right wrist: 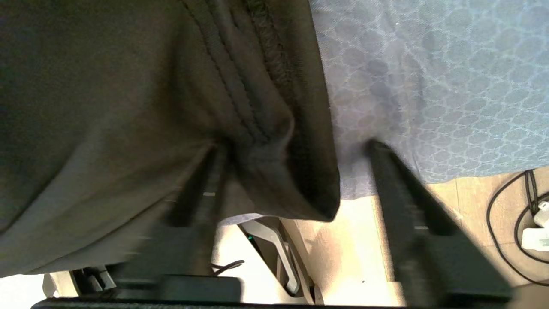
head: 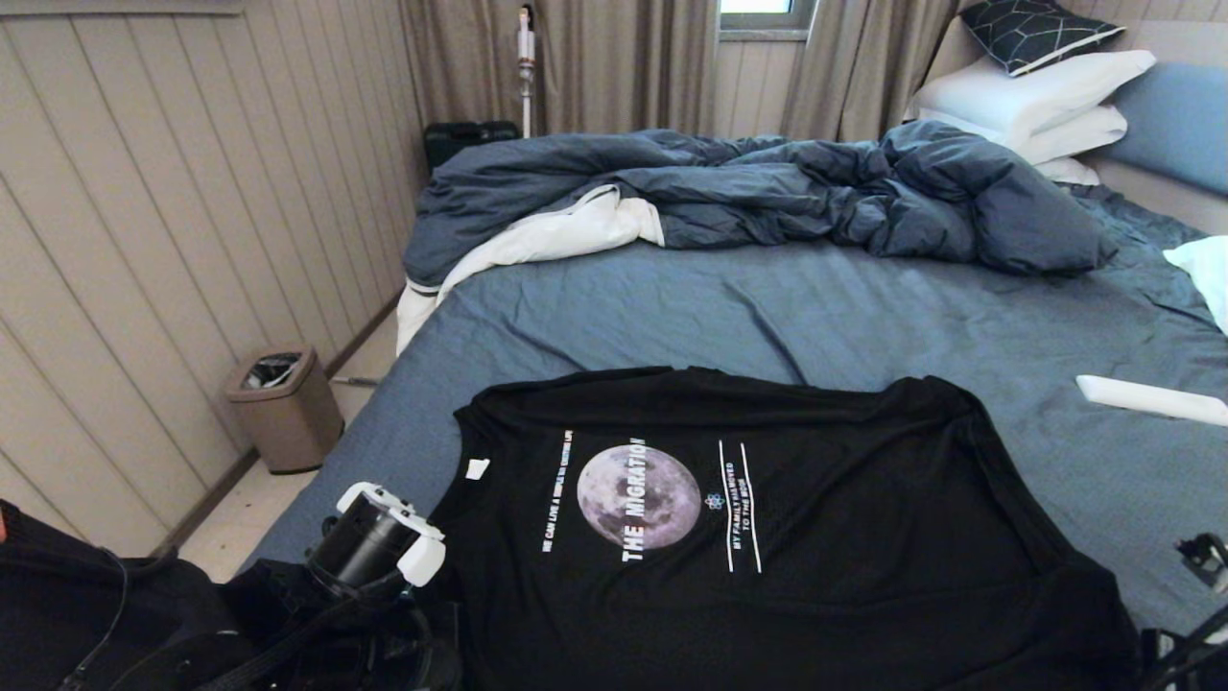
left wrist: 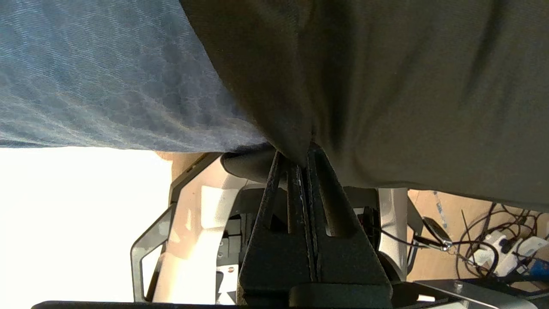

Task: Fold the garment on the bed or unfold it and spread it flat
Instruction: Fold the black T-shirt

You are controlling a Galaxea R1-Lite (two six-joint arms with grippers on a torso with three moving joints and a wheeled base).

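Note:
The garment (head: 767,537), a black T-shirt with a grey moon print and white lettering, lies spread over the near part of the bed (head: 672,307), its neck tag toward the left. My left gripper (left wrist: 302,156) is at the garment's near left edge, shut on a pinched fold of the black cloth (left wrist: 386,86). Its wrist (head: 379,542) shows in the head view. My right gripper (right wrist: 294,150) is at the near right corner with its jaws wide apart. The hemmed corner (right wrist: 296,180) hangs between the blurred fingers (right wrist: 394,189). A bit of the right arm (head: 1204,561) shows at the frame edge.
A rumpled dark blue duvet (head: 767,192) and white pillows (head: 1036,96) lie at the far side. A flat white object (head: 1146,398) rests on the sheet at right. A bin (head: 285,408) stands by the panelled wall on the left. Cables (left wrist: 493,249) lie on the floor below.

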